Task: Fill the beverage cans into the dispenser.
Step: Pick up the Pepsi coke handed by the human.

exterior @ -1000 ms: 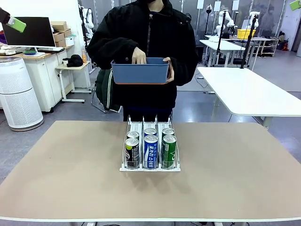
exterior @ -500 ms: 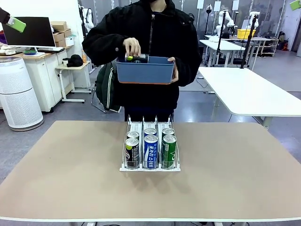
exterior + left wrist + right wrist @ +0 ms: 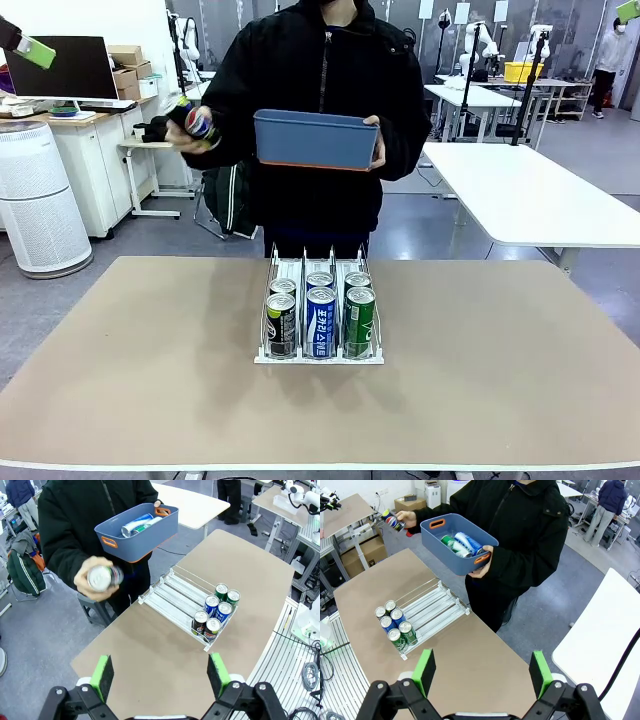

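Movement is all on the person's side of the table (image 3: 130,390). One hand (image 3: 183,122) now holds a black can (image 3: 201,125) out to the left of the blue bin (image 3: 317,140), clear of its rim and tipped on its side at chest height, beyond the table's far edge. A second ago that hand was down inside the bin, and half a second ago it was lifting the can over the rim. The other hand (image 3: 372,130) carries the bin, which has swung a little to the right. The right wrist view shows more cans (image 3: 462,544) lying in it, blue-and-white and green.

The dispenser (image 3: 167,591) has not shifted. It sits mid-table with six cans (image 3: 321,320) upright at its near end, two to a lane: black on the left, blue-and-white in the middle, green on the right. The far stretch of every lane is bare.

The left gripper (image 3: 160,676) and the right gripper (image 3: 482,672) both hang high over the table, claws spread wide with nothing between the pads.

The black can looks like the next one to load, by colour probably into the left lane. It is held out toward the left arm's side, so a handover seems possible. Filling is partly done, with room in the lanes and stock in the bin.
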